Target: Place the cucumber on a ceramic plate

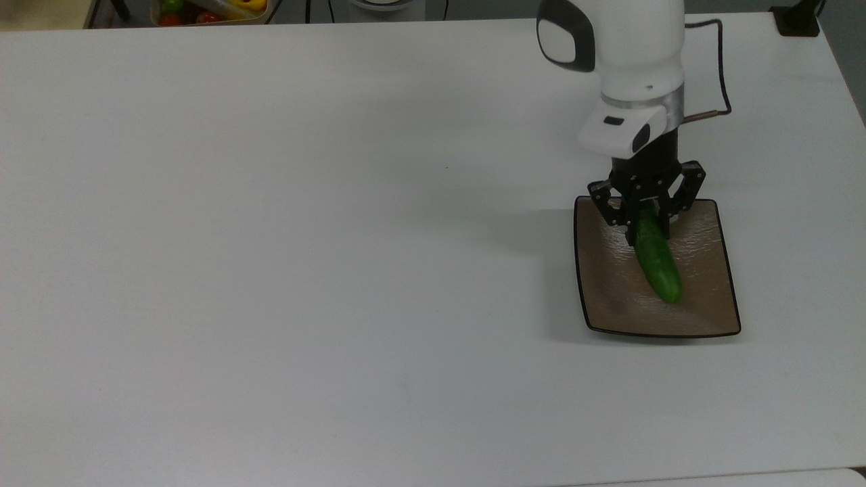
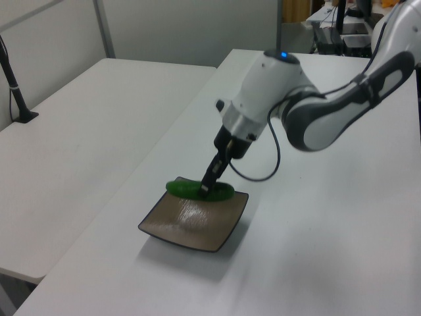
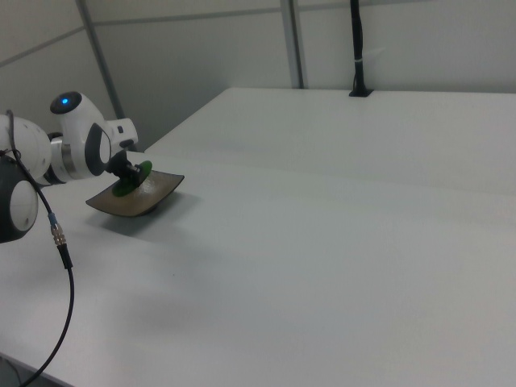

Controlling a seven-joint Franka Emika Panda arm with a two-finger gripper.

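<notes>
- White table (image 1: 270, 270), wide and matte; pale wall panels behind in the left view and the right view; a second white table (image 2: 72, 131) alongside at the left view's left.
- Bin of coloured produce (image 1: 210, 10) at the top view's upper edge.
- 1 ceramic plate (image 1: 703, 311), square, glossy brown, thin black rim, toward the top view's right.
- 1 cucumber (image 1: 658, 264), dark green, over the plate, running from the far rim toward the plate's middle.
- 1 gripper (image 1: 646, 215), fingers clamped on the cucumber's middle.
- Step in hand: lowering and setting down; judged nearly complete.
- Next move: settle the cucumber flat, then part the fingers and lift straight up, avoiding a roll off the curved surface.
- Top view: cucumber fully within the rim outline; height above the plate not readable.
- Left view: cucumber (image 2: 197, 189) seen side-on, near the far rim, apparently slightly raised; contact uncertain.
</notes>
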